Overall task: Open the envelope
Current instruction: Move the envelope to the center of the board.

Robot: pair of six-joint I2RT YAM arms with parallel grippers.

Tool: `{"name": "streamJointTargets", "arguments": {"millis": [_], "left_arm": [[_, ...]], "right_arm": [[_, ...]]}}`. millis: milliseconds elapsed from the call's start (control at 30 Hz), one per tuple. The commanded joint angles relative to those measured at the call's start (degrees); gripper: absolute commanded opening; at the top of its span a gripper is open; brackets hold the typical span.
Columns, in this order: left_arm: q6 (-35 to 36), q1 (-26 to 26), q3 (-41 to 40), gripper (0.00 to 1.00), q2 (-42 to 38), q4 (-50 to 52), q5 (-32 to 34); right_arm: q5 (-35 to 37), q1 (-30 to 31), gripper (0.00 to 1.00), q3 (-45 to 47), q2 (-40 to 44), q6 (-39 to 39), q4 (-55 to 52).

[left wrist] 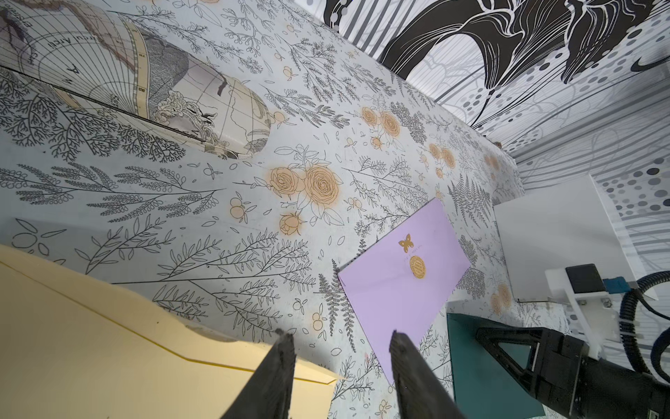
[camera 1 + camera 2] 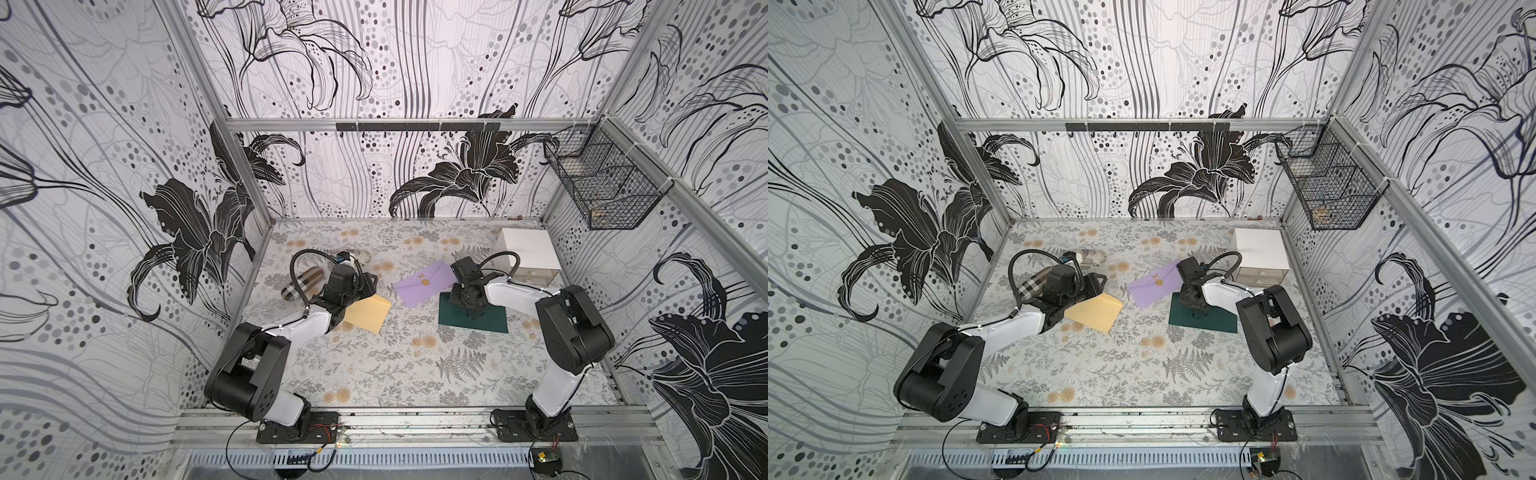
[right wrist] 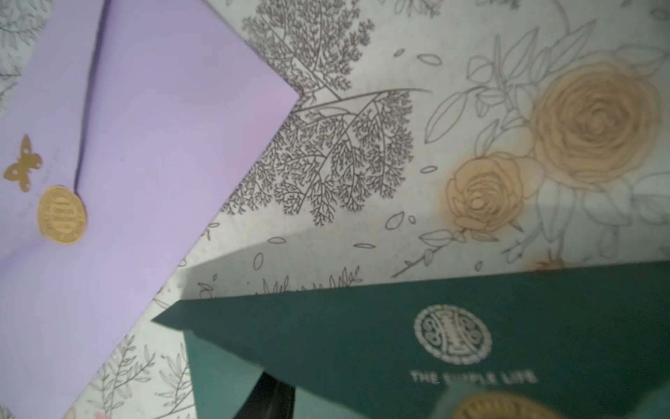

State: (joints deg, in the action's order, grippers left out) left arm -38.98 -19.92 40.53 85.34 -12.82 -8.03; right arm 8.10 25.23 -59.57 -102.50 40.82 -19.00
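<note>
Since the green envelope's [image 2: 496, 324] flap [image 3: 344, 333] at its far edge looks half-lifted, swing it back; your right gripper's [image 2: 468, 307] clamp part open, left gripper [image 1: 340, 339] apart.

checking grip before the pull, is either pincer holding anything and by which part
The right pincer is part open at the dark green envelope's lifted flap, gripping nothing. The left pincer is open, holding nothing.

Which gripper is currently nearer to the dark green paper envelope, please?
Right. The right gripper is directly over the dark green paper envelope; the left gripper hovers at the pale yellow paper envelope's edge, well apart.
</note>
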Motion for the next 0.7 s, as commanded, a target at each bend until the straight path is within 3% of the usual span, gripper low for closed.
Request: {"name": "streamJointTargets", "arguments": {"millis": [0,267,667], "left_arm": [[0.7,-0.1,1.4,0.46,0.5,-0.5,-0.1],[0.7,-0.1,1.8,0.46,1.4,-0.5,-0.4],[0.7,-0.1,2.0,0.47,1.6,-0.2,-0.1]], "right_arm": [[-4.3,-1.4,0.35,2.8,-2.6,-0.6,-1.6],[-4.3,-5.6,0.36,10.4,5.3,-0.5,-1.5],[-4.8,-5.2,0.37,4.5,17.2,-2.3,-5.5]]}}
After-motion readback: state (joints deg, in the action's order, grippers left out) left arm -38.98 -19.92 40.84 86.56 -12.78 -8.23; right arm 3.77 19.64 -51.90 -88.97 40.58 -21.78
